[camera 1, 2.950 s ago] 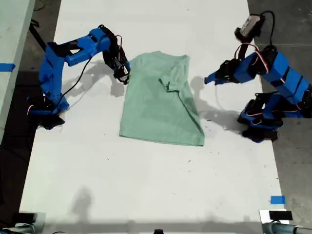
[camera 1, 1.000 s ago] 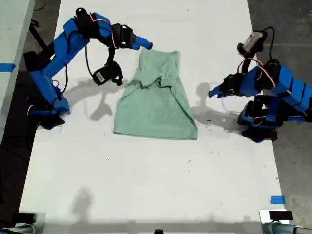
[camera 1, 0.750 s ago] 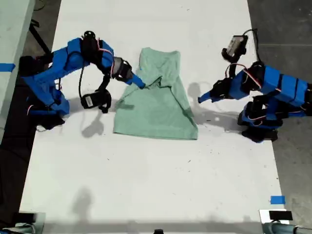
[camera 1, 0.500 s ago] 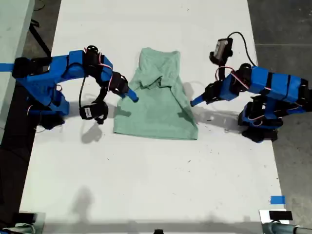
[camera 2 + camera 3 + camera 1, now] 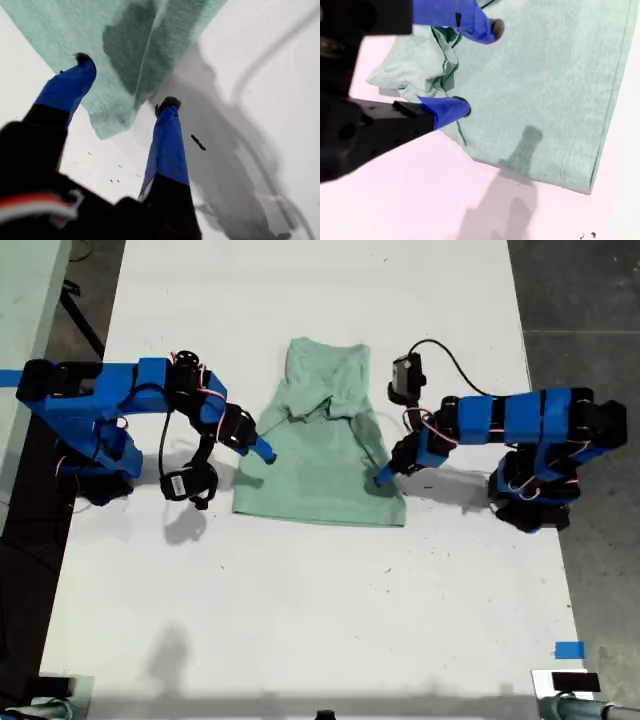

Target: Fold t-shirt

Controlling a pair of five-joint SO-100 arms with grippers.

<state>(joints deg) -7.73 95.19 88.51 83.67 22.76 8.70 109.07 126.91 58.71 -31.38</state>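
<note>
While both hands stand open with nothing pinched, the fold hangs on two clean grabs at opposite edges of the tee point(image 5: 320, 460). It lies in the upper middle of the exterior view on the white desk point(image 5: 300, 620), narrowed, with a bunched lump of cloth near its top.

My first hand point(image 5: 383, 478) sits at the tee's edge on the exterior view's right, low down near the bottom corner. In its wrist view point(image 5: 125, 82) one finger is over the cloth and the other over bare desk, so it straddles the edge.

My second hand point(image 5: 262, 450) is at the edge on the exterior view's left, just below the lump. Its jaws point(image 5: 479, 67) are spread over the cloth by that edge.

Risks, as I judge them:
- Closing too high catches air, or only the top layer, and the folded side peels open.
- My second hand may snag the bunched cloth beside it and drag the lump along.
- The two hands grip at unlike heights along the tee — a joint lift could skew the fold.
- Pressing down before closing could shove the cloth sideways across the smooth desk.
</note>
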